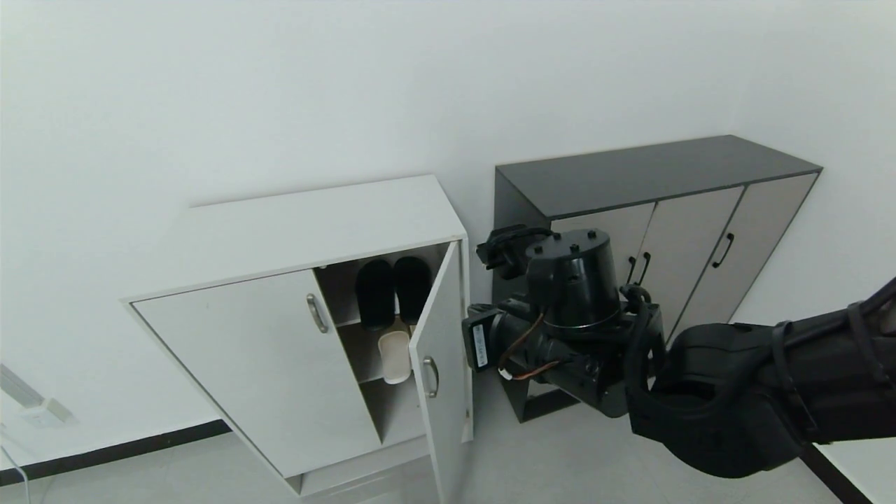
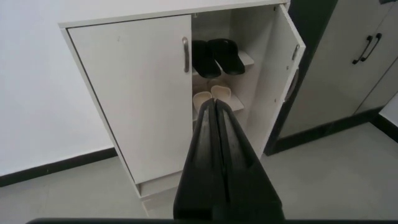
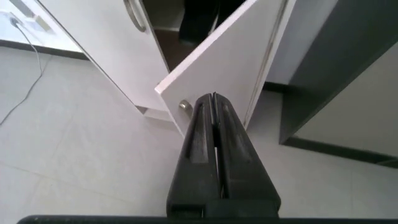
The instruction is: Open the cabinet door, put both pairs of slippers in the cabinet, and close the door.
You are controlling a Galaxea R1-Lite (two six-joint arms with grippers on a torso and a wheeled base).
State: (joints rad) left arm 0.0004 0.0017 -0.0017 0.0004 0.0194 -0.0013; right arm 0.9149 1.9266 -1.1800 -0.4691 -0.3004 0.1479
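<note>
The white cabinet (image 1: 315, 224) has its left door shut and its right door (image 1: 441, 329) swung partly open. Black slippers (image 1: 393, 290) stand on the upper shelf, and cream slippers (image 1: 395, 355) lie on the shelf below. In the left wrist view the black slippers (image 2: 217, 56) and cream slippers (image 2: 222, 92) sit past my left gripper (image 2: 215, 106), which is shut and empty, well back from the opening. My right gripper (image 3: 213, 99) is shut with nothing in it, its tips at the outer face of the door (image 3: 230, 50), beside the handle (image 3: 185, 106).
A dark grey cabinet (image 1: 651, 175) stands just right of the white one, close behind the open door. A cable (image 1: 42, 409) runs from a wall socket down to the floor at the left. Grey floor tiles spread out in front of both cabinets.
</note>
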